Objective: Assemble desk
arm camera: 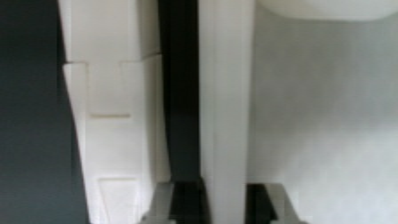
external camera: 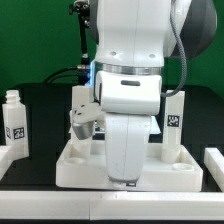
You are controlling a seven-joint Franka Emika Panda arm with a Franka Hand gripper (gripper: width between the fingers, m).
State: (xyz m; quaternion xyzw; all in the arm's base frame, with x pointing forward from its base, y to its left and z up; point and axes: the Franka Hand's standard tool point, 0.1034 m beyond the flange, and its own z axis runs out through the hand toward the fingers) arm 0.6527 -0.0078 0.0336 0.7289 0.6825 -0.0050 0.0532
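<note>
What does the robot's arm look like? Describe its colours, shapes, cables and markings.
The arm is bulky, with smooth rounded white shells and dark bands at the joints. A blue light glows on its side; black cables run beside it. The claw has dark grey tips.

Exterior camera sits low and close, facing the arm [external camera: 125, 95]; wrist camera looks down from above the desk [external camera: 70, 170], their shared ground.
</note>
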